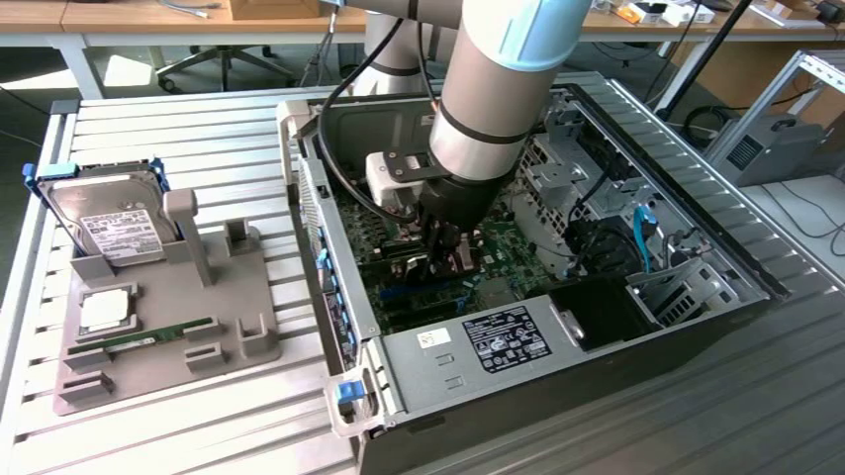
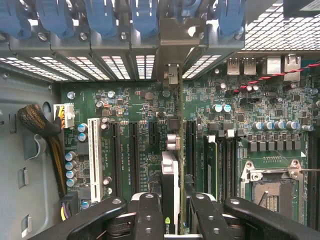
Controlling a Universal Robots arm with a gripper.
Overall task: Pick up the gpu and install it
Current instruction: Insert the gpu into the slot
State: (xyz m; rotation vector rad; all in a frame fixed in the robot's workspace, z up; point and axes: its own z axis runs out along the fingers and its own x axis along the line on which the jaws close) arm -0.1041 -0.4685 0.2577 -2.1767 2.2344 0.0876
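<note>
The slatted table carries two things: the open computer case, taking up the middle and right of the exterior frame, and a grey fixture at the lower left holding a hard drive and a green RAM stick. The arm comes in from the top centre and reaches down into the case over the motherboard. The pick-up looks done. The gpu is off the fixture and inside the case, in the middle of the exterior frame. In the wrist view it is seen edge-on among the long black expansion slots, and its metal bracket reaches toward the row of slot covers with blue latches at the case's rear wall. It appears lined up with a slot, but I cannot tell whether its connector edge is pressed fully home, so seating it is the part left to confirm. The gripper has its jaws partly closed, pinching the card, with one of the black fingers pressed flat against each face and nothing else between them.
</note>
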